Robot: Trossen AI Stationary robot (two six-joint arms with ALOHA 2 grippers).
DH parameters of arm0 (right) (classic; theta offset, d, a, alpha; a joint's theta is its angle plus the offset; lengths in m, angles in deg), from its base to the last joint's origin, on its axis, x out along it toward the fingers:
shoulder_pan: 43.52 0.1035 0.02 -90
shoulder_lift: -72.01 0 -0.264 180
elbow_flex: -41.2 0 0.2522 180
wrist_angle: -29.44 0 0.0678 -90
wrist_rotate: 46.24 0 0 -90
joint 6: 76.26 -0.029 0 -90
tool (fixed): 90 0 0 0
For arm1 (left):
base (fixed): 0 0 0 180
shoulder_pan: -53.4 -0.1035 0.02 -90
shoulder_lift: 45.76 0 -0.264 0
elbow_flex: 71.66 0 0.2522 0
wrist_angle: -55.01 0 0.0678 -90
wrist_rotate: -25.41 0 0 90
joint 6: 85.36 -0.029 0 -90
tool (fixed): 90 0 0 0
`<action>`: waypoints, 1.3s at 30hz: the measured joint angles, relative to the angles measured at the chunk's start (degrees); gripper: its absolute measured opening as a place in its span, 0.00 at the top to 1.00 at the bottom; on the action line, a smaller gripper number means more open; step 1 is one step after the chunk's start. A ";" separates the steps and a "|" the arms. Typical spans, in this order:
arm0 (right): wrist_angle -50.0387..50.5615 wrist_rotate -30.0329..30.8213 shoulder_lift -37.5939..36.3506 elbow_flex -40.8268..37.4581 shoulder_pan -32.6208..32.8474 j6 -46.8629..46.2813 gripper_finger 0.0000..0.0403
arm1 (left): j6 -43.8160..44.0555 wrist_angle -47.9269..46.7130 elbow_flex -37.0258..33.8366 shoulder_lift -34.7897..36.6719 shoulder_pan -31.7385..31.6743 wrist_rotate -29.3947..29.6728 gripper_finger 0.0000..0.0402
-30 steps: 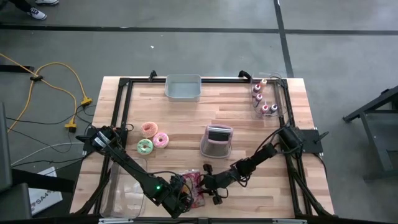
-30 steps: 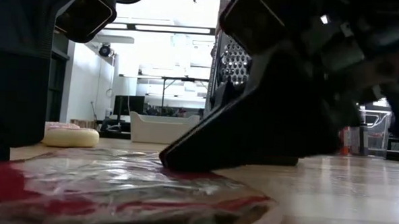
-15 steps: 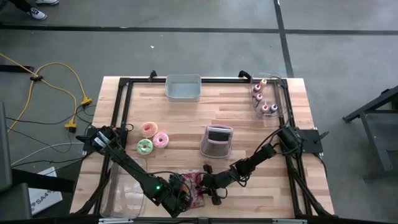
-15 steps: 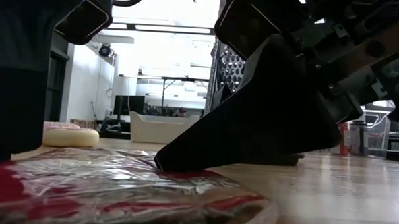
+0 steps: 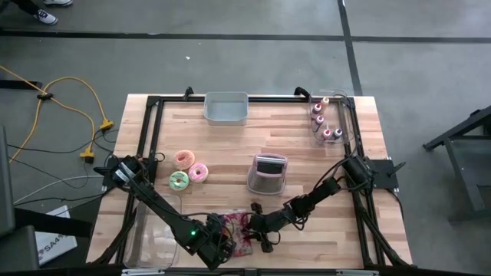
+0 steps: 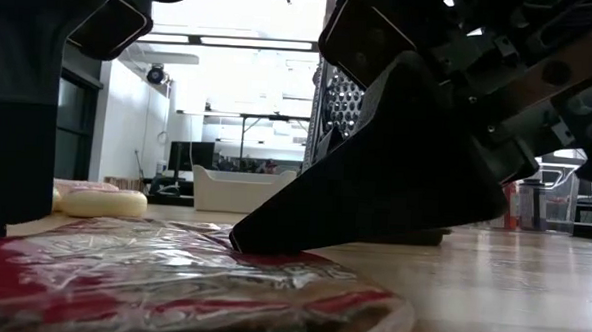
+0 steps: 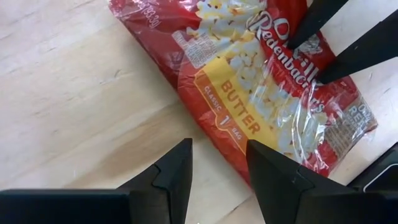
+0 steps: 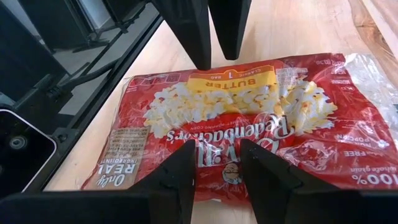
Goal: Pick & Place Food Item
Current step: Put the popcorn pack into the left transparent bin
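A red and yellow popcorn bag (image 5: 242, 232) in clear film lies flat on the wooden table near its front edge, also seen in the left wrist view (image 7: 249, 93) and the right wrist view (image 8: 261, 106). My right gripper (image 8: 217, 168) comes from the table's right and has its fingertips down on the bag. My left gripper (image 7: 217, 168) hovers open over the bag's left edge, one finger over bare wood and one over the bag. I cannot tell whether it touches. My right gripper has both fingertips (image 7: 291, 45) on the bag's printed top face (image 8: 219, 146), near the edge that faces the table's right. A narrow strip of film shows between them. The fingers slant down from the right, and one tip (image 6: 238, 244) meets the wrapper. The bag stays flat on the table.
Three donuts (image 5: 188, 170) lie at middle left. A grey bin (image 5: 226, 107) stands at the far edge, a grey box (image 5: 267, 175) at centre, small bottles (image 5: 324, 123) at far right and a clear tub (image 5: 153, 238) at front left. Black rails (image 5: 146, 138) frame the table.
My right gripper has rolled a little in place. In the low view its finger now stands steeper, and its tip stays on the bag. The bag has not moved.
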 joint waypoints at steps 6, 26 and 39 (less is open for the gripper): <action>-0.11 -0.07 0.03 -0.02 0.02 -0.56 0.72 | 0.61 0.48 -0.08 -0.28 -0.02 -0.02 0.64; -0.31 -0.79 0.07 -0.11 0.17 -1.11 0.72 | -2.04 20.01 -7.87 -0.33 -0.13 1.89 0.64; -0.33 -0.79 0.09 -0.11 0.17 -1.33 0.72 | -3.85 21.76 -7.93 -0.55 0.02 7.34 0.64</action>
